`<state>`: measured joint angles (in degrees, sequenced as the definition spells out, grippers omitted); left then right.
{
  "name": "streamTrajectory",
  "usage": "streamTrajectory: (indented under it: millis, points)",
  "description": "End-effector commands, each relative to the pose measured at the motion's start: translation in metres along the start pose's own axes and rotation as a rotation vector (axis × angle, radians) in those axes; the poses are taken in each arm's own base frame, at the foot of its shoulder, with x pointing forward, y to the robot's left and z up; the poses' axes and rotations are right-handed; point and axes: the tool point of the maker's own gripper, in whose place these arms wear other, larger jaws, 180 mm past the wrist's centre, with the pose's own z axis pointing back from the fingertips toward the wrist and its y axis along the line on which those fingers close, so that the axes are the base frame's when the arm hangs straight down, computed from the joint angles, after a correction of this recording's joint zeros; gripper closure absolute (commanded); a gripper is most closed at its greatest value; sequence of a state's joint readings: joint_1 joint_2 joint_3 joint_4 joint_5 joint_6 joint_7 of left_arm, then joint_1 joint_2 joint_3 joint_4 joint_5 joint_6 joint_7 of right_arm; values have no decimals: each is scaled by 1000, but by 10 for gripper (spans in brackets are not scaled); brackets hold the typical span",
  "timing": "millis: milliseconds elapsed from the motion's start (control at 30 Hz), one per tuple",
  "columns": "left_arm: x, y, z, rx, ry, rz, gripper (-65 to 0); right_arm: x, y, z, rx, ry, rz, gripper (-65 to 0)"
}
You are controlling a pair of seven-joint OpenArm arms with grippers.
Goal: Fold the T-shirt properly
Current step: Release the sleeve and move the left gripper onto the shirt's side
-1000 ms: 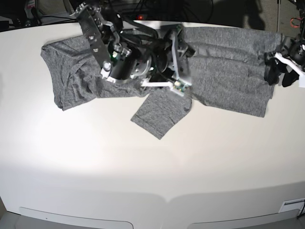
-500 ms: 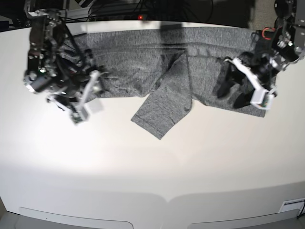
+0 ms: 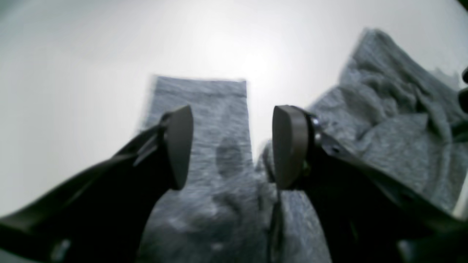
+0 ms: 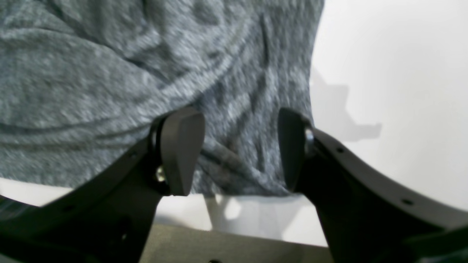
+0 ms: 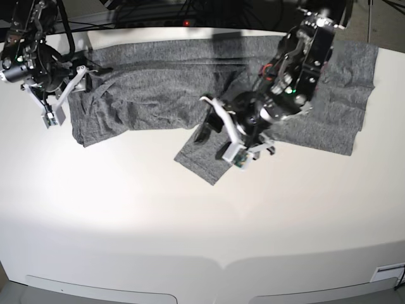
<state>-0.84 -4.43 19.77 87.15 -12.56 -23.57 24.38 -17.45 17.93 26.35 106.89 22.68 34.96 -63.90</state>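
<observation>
The heather-grey T-shirt [image 5: 158, 88] lies spread along the back of the white table, and one sleeve [image 5: 212, 155] sticks out toward the front. My left gripper [image 5: 223, 135] hovers open over that sleeve's root. In the left wrist view the sleeve [image 3: 204, 117] runs out between the open fingers of the left gripper [image 3: 232, 146]. My right gripper [image 5: 63, 95] stands open at the T-shirt's left edge. The right wrist view shows wrinkled T-shirt cloth [image 4: 109, 73] under the right gripper [image 4: 237, 149], with nothing held.
The white table [image 5: 190, 221] stretches bare toward the front, with a curved front edge. Dark cables and equipment [image 5: 209, 12] sit behind the table's far edge. The T-shirt's right end [image 5: 354, 69] reaches near the back right.
My left arm has swung from the T-shirt's right side to the centre, over the sleeve. My right arm has moved back and left to the T-shirt's left edge. Both grippers stay open.
</observation>
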Motion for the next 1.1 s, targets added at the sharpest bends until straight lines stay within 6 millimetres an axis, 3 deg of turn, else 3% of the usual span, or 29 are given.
streamTrajectory:
  millis: [0,267,400,567,667,800,1067]
  points:
    - [19,3,-7,-1,-50,-5,-339,10,-6,6,-17,-38,14,-356]
    - [-5,22,-46,30,87,-9,-339,10,-9,7,-24,-39,9,-356]
    - [-19,42,-54,111,140,11,-339,10,-9,7,-24,-39,9,-356]
    - [-25,51,-58,127,168,14,-338,10,-8,7,-22,-41,8,-356]
    - [-33,51,-57,126,191,22,-251,11,-8,7,-21,-42,7,-356]
    - [-39,50,-56,124,208,27,-16,11,-8,7,-21,-42,7,-356]
    - [-38,47,-57,103,220,17,0,11,-8,7,-21,-46,7,-356]
